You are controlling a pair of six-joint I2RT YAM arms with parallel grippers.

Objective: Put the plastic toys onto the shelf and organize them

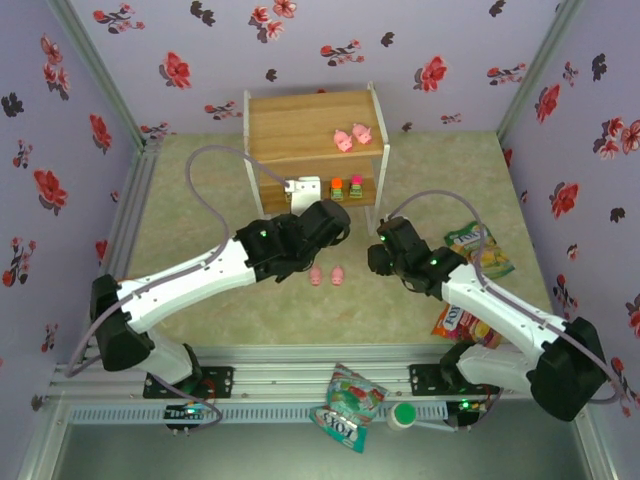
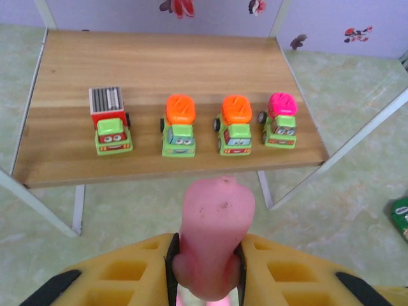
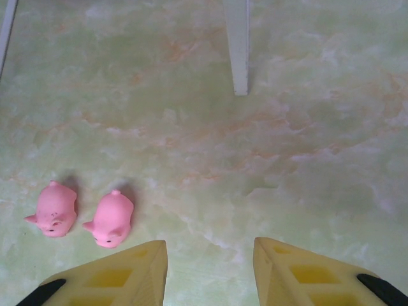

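My left gripper [image 2: 205, 261] is shut on a pink pig [image 2: 213, 229], held in front of the shelf [image 2: 159, 70]. On the shelf's lower board stand a grey-topped truck [image 2: 109, 121], two orange-topped trucks [image 2: 179, 125] [image 2: 236, 125] and a pink-topped truck [image 2: 280, 120]. Two pink pigs [image 1: 352, 135] lie on the top board [image 1: 300, 120]. Two more pigs [image 3: 54, 209] [image 3: 110, 218] lie on the floor, left of my open right gripper [image 3: 210, 268]. From above, the left gripper [image 1: 335, 222] hovers before the shelf, the right gripper [image 1: 382, 250] beside the floor pigs [image 1: 326, 273].
Snack bags lie at the right [image 1: 480, 250] [image 1: 462, 325] and at the near rail [image 1: 345, 405]. A white shelf leg [image 3: 238, 48] stands ahead of the right gripper. Flowered walls enclose the marbled floor.
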